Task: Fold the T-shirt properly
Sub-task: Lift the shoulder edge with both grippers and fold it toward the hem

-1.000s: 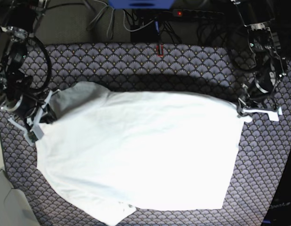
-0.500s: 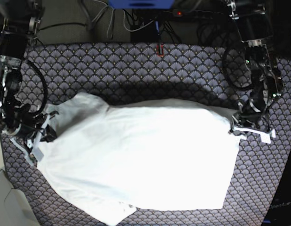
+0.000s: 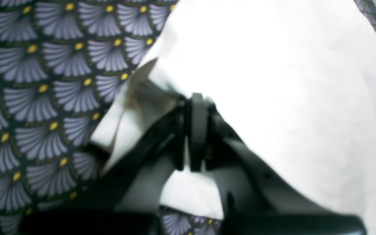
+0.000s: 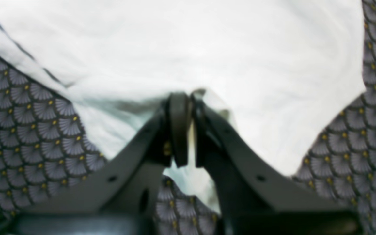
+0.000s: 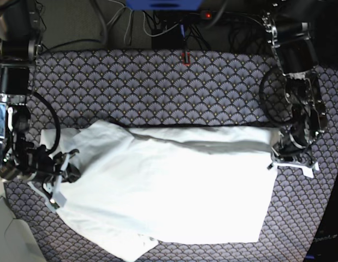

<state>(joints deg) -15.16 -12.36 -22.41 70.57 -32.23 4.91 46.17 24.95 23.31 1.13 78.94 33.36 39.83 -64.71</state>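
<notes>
Base: both tools pinch T-shirt (image 5: 169,185).

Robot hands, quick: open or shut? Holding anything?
Left gripper: shut on the plain white cotton T-shirt.
Right gripper: shut on the same shirt.

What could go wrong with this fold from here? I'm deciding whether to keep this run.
1. Both the left claw and the right claw pinch only a thin bit of the T-shirt's edge, so the cloth could slip out mid-pull.
2. In the base view the folded edge runs slanted and higher on the right claw's side, so the fold may land crooked.
3. A bunched sleeve at the bottom edge could get trapped.
</notes>
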